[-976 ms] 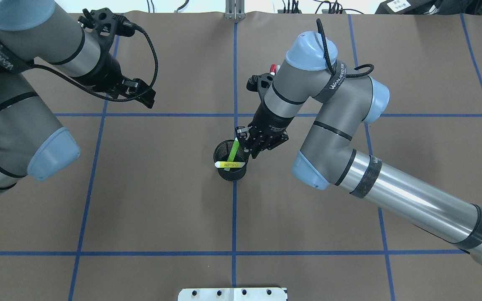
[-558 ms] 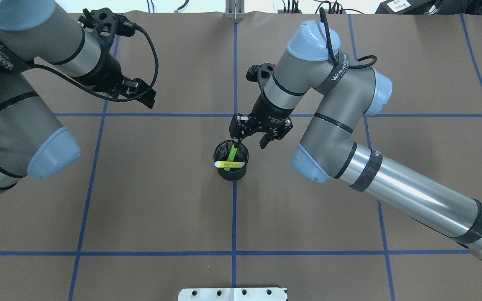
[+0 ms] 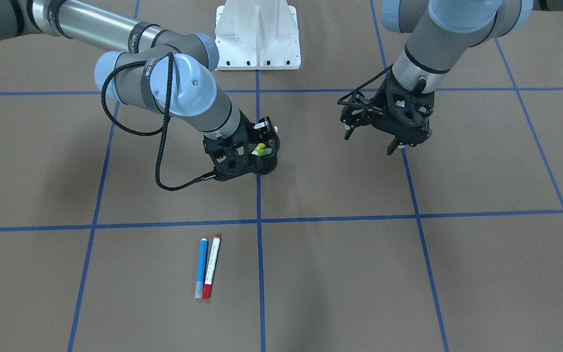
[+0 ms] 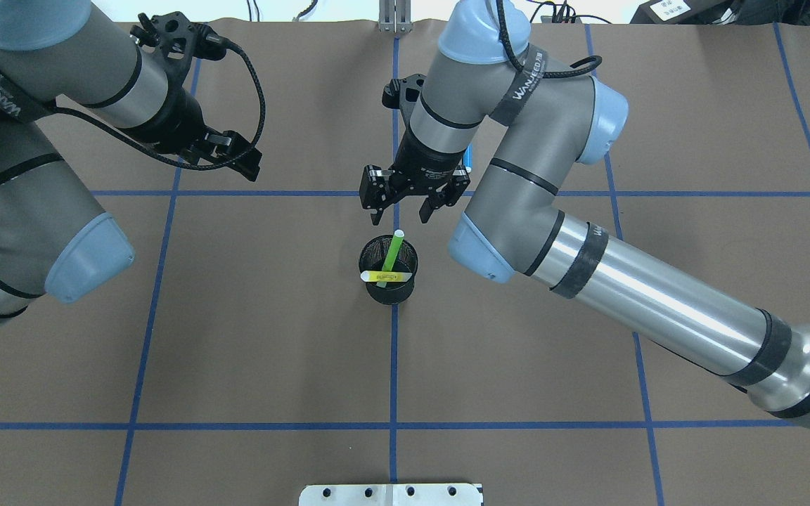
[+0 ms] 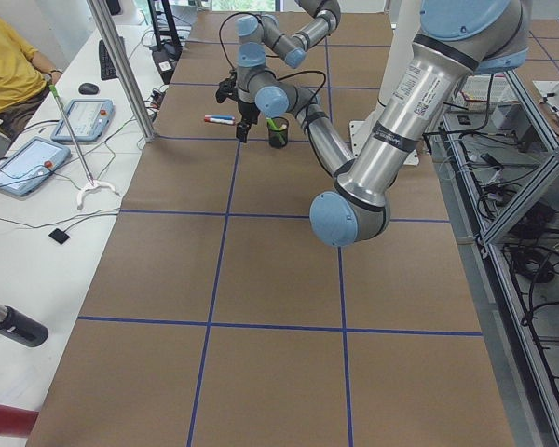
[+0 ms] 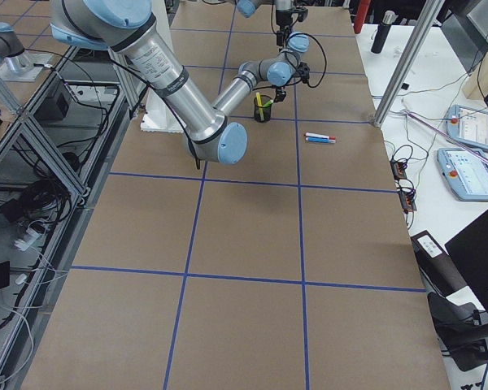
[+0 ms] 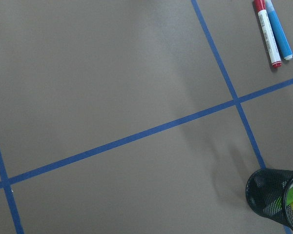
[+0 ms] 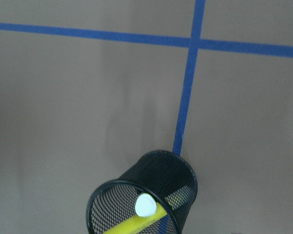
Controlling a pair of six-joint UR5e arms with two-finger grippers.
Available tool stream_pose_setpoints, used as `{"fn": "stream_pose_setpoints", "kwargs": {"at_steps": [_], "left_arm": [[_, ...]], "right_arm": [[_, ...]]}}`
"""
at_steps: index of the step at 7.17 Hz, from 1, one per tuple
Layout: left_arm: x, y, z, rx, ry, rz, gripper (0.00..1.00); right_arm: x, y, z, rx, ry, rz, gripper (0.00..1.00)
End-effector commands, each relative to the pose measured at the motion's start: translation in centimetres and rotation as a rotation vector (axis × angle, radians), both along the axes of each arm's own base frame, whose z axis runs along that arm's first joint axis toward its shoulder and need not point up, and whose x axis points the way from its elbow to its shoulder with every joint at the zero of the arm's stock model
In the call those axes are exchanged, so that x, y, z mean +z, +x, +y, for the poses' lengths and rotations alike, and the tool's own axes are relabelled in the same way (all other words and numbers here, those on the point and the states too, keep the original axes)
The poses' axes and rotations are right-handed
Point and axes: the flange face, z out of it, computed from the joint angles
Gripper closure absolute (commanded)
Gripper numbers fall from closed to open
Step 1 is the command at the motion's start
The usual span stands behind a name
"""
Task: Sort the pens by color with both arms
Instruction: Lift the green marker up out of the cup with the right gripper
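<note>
Cup (image 6: 263,112) w/ yellow pen (image 6: 259,99); red pen (image 6: 316,135), blue pen (image 6: 323,140) flat nearby.

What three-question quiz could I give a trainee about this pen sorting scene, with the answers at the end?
1. True or false: the blue pen lies beside the red-capped pen on the table.
2. Which pens stand in the mesh cup?
A. the blue pen and the red-capped pen
B. the light green pen and the yellow pen
C. the blue pen and the yellow pen
3. Fill in: the fingers of the right gripper are ____ (open or shut) and hold nothing.

Key: 1 true; 2 B; 3 open.
</note>
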Motion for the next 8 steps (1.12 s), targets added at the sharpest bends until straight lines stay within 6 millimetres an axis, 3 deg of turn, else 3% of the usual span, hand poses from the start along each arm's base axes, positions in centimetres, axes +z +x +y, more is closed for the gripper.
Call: {"fn": "stream_pose_setpoints", "kwargs": {"at_steps": [1, 3, 8], "left_arm": [[0.0, -0.1, -0.1, -0.001, 0.000, 0.000, 0.04], [0.0, -0.1, -0.1, -0.002, 0.001, 0.000, 0.04], [0.0, -0.2, -0.1, -0.003, 0.001, 0.001, 0.04]], "right_arm": [[0.1, -1.4, -1.1, -0.002, -0.032, 0.039, 0.47], [0.8, -1.9, -1.0, -0.005, -0.051, 0.058, 0.54], [1.3, -3.1, 0.1, -0.026, -0.062, 0.070, 0.54]]}}
